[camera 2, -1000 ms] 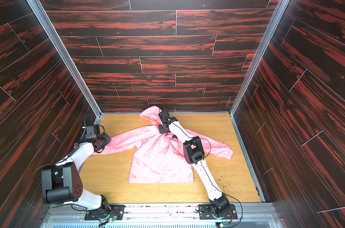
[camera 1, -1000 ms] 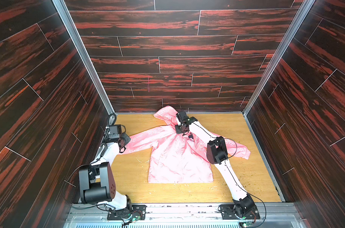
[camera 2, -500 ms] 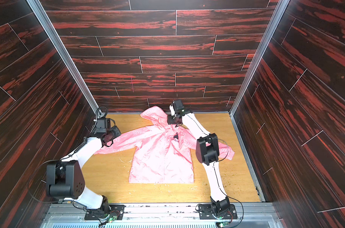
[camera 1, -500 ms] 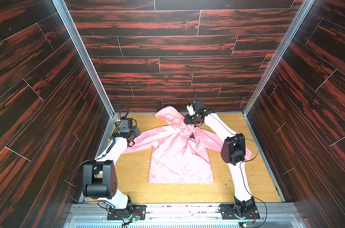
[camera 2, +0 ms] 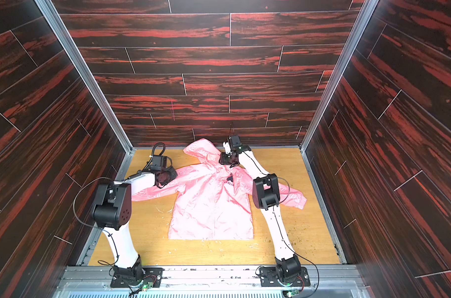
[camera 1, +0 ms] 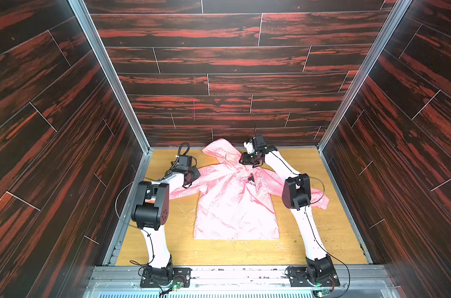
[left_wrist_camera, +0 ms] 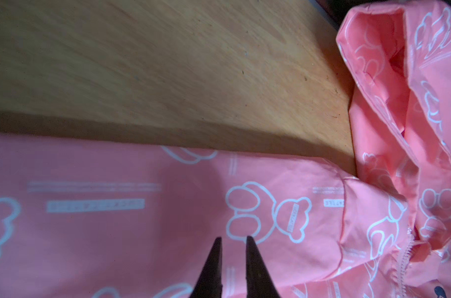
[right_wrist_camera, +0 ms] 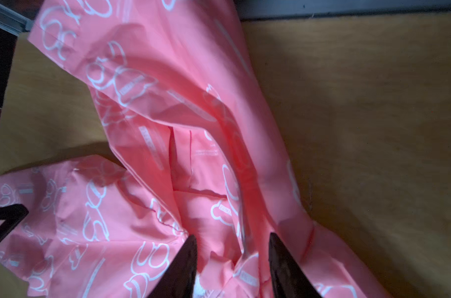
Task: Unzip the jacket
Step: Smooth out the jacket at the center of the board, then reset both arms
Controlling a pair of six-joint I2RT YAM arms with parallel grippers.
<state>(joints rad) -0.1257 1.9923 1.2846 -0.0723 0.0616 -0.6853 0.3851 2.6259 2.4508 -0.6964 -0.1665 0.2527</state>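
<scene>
Shiny, crinkled pink jacket (camera 1: 234,206) lies flat. The left gripper (left_wrist_camera: 233,238), narrowly parted, is over its sleeve. The right gripper (right_wrist_camera: 232,235), partly open, is at its hood.

Dark red-streaked plank walls (camera 1: 219,64), light wooden floor (camera 1: 245,254)

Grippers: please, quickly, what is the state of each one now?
Left gripper: narrowly open above a sleeve of the jacket, holding nothing.
Right gripper: open over the jacket's collar, holding nothing.
</scene>
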